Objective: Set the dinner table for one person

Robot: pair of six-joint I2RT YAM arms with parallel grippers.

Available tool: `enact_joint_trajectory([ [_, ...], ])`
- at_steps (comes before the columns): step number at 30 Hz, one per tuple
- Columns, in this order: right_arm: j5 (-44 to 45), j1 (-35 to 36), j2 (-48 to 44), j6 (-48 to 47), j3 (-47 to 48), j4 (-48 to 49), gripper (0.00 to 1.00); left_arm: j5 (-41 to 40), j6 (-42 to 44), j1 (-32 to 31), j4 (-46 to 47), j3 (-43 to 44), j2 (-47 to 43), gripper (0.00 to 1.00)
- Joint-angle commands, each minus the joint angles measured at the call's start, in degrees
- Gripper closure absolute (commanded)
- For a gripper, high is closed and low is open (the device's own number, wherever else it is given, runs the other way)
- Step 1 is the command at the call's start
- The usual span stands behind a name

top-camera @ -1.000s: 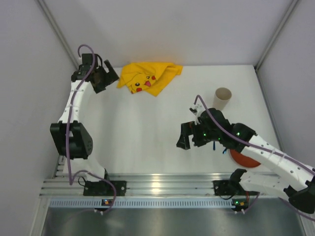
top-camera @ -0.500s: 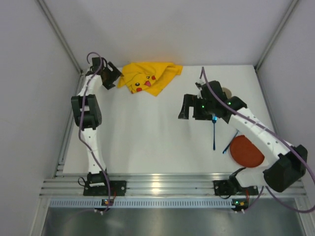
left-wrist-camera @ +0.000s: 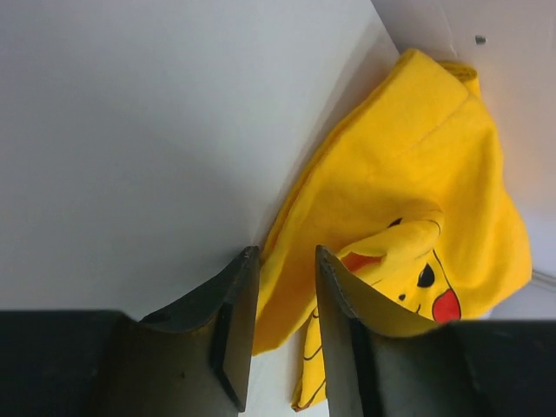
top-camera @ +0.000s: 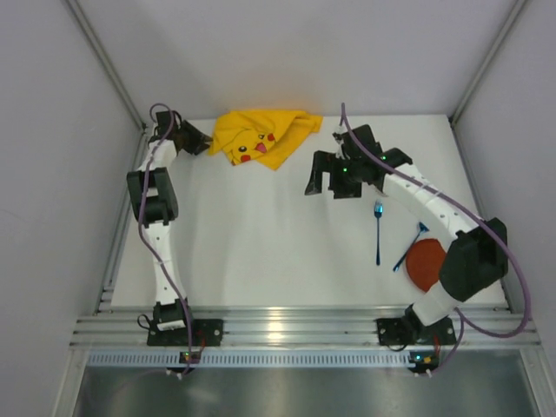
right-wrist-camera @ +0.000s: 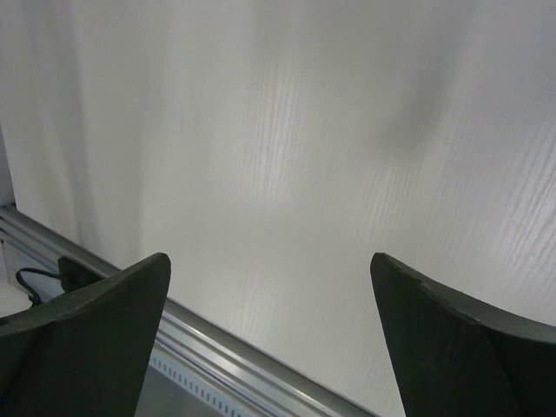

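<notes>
The dinner table (top-camera: 252, 234) is a large white top. A crumpled yellow Pikachu cloth (top-camera: 261, 135) lies at its back edge. My left gripper (top-camera: 198, 139) reaches the cloth's left edge. In the left wrist view its jaws (left-wrist-camera: 287, 252) stand narrowly apart, with the cloth (left-wrist-camera: 408, 174) edge lying in the gap and white table showing below it. My right gripper (top-camera: 323, 187) hovers wide open right of centre, holding nothing; the right wrist view (right-wrist-camera: 269, 261) shows only bare table (right-wrist-camera: 304, 130) between the fingers. A blue fork (top-camera: 378, 233), a second blue utensil (top-camera: 408, 250) and a red plate (top-camera: 426, 268) lie at the front right.
An aluminium rail (top-camera: 278, 328) runs along the near edge and also shows in the right wrist view (right-wrist-camera: 217, 347). Grey walls enclose the table on the left, back and right. The right arm's links (top-camera: 417, 195) cross the back right area.
My left gripper reached the cloth's left edge and its jaws narrowed around it. The right arm swung up toward the back, uncovering the fork, the other utensil and the plate, and now hides the cup.
</notes>
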Motion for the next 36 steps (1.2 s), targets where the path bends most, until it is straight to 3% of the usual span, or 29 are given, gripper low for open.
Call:
enact_joint_trajectory([
  [1,-2.56,-3.1,5.71,-0.8,5.19,3.83,0.0,6.18,-0.88,-1.96,1.25,-4.14,0.72,0.62],
  [5,-8.35,-7.58,16.08,2.26,14.04,10.58,0.0,7.6,1.66,-4.07,0.9,-8.28,-0.95,0.62],
  [9,-11.79,-9.87,29.79,5.7,28.2,13.15,0.0,8.39,1.67,-4.78,0.46,-12.05,-2.8,1.0],
  [11,-11.27,-10.05,37.88,7.63,37.4,12.45,0.0,8.13,2.1,-4.78,-0.41,-13.2,-4.38,1.0],
  [14,-7.94,-10.49,46.06,11.4,43.94,12.45,0.0,7.95,3.16,-4.86,-2.95,-15.05,-6.84,1.0],
  [17,-4.68,-10.14,50.81,13.96,44.93,12.54,0.0,7.95,4.21,-5.22,-4.02,-18.03,-10.09,1.0],
  [24,-0.63,-6.19,52.31,14.06,39.31,13.06,0.04,9.01,8.25,-6.97,-5.77,-25.24,-16.42,1.0],
  [28,0.51,-4.78,50.48,12.82,36.15,13.76,0.21,9.89,11.95,-7.59,-11.04,-26.47,-17.92,1.0],
  [29,0.51,-4.69,50.04,13.08,34.31,14.55,0.31,9.89,12.47,-7.5,-11.84,-28.04,-18.36,1.0],
  [34,1.04,-3.73,46.26,13.35,29.03,15.44,0.58,9.01,12.83,-7.5,-11.14,-31.83,-21.61,1.0],
  [36,1.48,-3.64,45.11,13.0,26.22,15.61,0.64,8.92,12.92,-7.5,-11.49,-32.36,-22.05,1.0],
])
